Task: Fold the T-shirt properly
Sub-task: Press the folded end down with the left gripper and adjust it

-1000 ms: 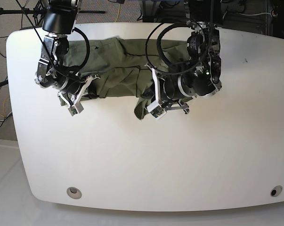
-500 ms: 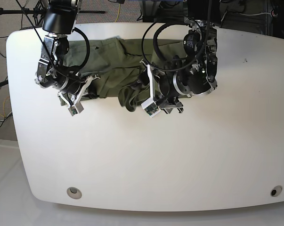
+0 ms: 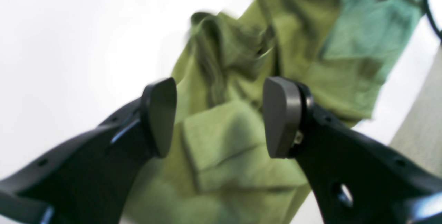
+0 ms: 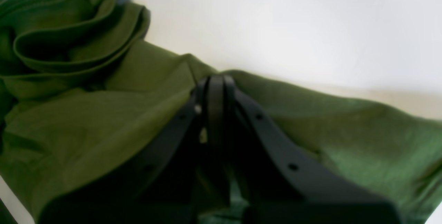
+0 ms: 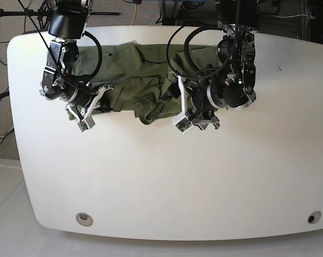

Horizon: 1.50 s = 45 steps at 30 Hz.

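Pinching a fold of the olive-green T-shirt (image 4: 103, 123), the right gripper's (image 4: 214, 89) fingers (image 4: 215, 106) are pressed together with cloth draped over them. The left gripper's (image 3: 221, 117) fingers (image 3: 281, 117) stand spread, nothing between the pads, above blurred green folds. Only the base view shows the whole garment (image 5: 134, 75), bunched in a strip along the far side of the white table (image 5: 166, 182), between both arms. The left gripper (image 5: 190, 120) there sits at the cloth's near edge, apparently not touching it. Wrist views crop the shirt's outline.
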Tool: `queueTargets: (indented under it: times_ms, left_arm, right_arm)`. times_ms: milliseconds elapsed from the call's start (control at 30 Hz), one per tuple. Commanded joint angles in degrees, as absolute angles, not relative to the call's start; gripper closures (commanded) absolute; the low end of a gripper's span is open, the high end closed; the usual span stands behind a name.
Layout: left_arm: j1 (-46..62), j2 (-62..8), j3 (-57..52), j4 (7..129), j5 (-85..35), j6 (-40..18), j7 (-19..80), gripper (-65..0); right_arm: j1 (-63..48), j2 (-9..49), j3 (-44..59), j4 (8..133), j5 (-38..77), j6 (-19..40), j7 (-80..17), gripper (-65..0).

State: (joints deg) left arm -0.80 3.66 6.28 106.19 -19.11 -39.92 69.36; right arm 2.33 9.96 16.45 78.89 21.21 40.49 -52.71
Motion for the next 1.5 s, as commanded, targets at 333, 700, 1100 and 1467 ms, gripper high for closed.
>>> queueTargets:
  times_ms: [333,700,1100,1467]
  left_arm:
    - [1.6,-4.0,5.8,107.2,-19.7,-40.0,68.5,-36.1]
    - [1.7,-5.7,6.2,107.1,-19.6,-37.5,69.1,-36.1]
    - [1.7,-6.9,10.2,107.1,-19.6,-27.4,70.4,-36.1]
    - [1.7,-6.9,11.6,107.0,-19.6,-20.5,70.3,-36.1]
  right_arm:
    - [2.1,10.1,16.3,78.5,18.0,40.0,-56.8,0.0]
    - [2.2,10.1,16.3,78.5,17.8,40.0,-56.8,0.0]
    - [2.2,10.1,16.3,78.5,17.8,40.0,-56.8,0.0]
    - [2.1,10.1,16.3,78.4,17.7,40.0,-56.8,0.0]
